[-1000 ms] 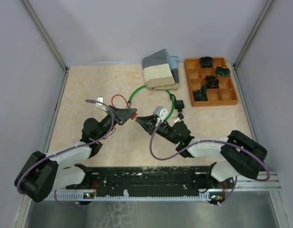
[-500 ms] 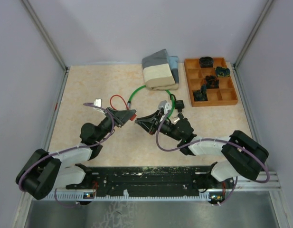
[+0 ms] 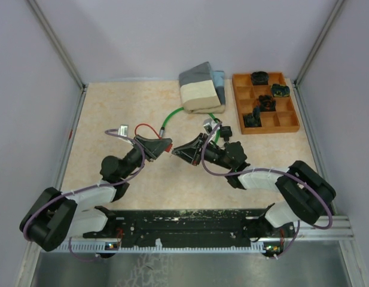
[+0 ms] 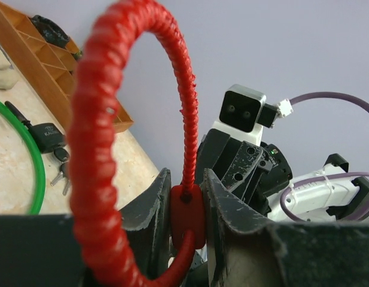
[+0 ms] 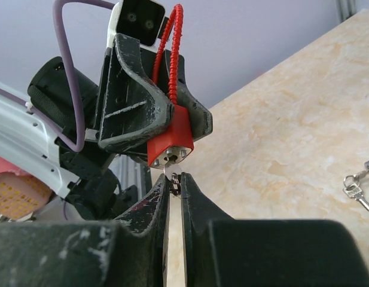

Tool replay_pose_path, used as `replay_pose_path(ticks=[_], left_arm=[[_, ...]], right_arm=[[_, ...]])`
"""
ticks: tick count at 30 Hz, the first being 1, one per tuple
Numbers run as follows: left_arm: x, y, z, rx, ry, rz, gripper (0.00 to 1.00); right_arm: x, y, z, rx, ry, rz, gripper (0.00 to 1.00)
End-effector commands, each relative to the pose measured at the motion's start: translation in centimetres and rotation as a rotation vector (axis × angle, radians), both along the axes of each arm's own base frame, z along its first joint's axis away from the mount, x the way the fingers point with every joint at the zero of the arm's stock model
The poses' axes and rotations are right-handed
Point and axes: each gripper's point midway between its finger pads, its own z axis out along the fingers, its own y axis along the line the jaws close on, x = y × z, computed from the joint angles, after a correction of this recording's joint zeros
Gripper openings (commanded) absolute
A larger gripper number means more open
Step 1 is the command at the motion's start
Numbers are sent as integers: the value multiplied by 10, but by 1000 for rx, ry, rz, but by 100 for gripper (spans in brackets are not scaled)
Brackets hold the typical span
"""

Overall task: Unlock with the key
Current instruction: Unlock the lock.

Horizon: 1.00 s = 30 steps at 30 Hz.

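Note:
My left gripper (image 3: 162,145) is shut on the body of a small red padlock (image 4: 187,214) with a red cable loop (image 4: 94,131), and holds it above the table. In the right wrist view the red padlock (image 5: 172,140) faces me with its metal end. My right gripper (image 5: 174,179) is shut on a small silver key (image 5: 171,174). The key's tip sits in the lock's keyhole. In the top view the right gripper (image 3: 178,149) meets the padlock (image 3: 167,144) tip to tip at mid table.
A green cable lock (image 3: 193,116) with a black body and keys (image 3: 226,139) lies behind the grippers. A folded grey and cream cloth (image 3: 200,88) and an orange compartment tray (image 3: 287,122) holding black locks sit at the back. Spare keys (image 5: 356,192) lie on the table.
The right hand has shifted slightly back and right. The right wrist has turned. The red cable loop has swung further left. Both grippers keep their grips.

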Motion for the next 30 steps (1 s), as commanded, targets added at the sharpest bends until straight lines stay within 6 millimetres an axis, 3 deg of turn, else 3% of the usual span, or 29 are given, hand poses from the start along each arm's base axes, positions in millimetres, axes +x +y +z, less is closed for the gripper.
replay_pose_path(ticks=[1,4,10,17,30], left_arm=[[-17,0,16,-8,-109,-32,15],[-15,1,17,-8,-105,-16,12],[-13,2,19,-2,-110,-4,12],[-13,-1,21,1,-120,-19,11],[-14,-4,27,-13,-139,-36,11]], right_arm=[[8,-5,46,111,-57,23,17],[3,-8,44,97,-64,54,30],[3,-9,44,104,-22,86,41],[-3,-2,58,153,-7,169,46],[-3,8,45,150,80,240,44]])
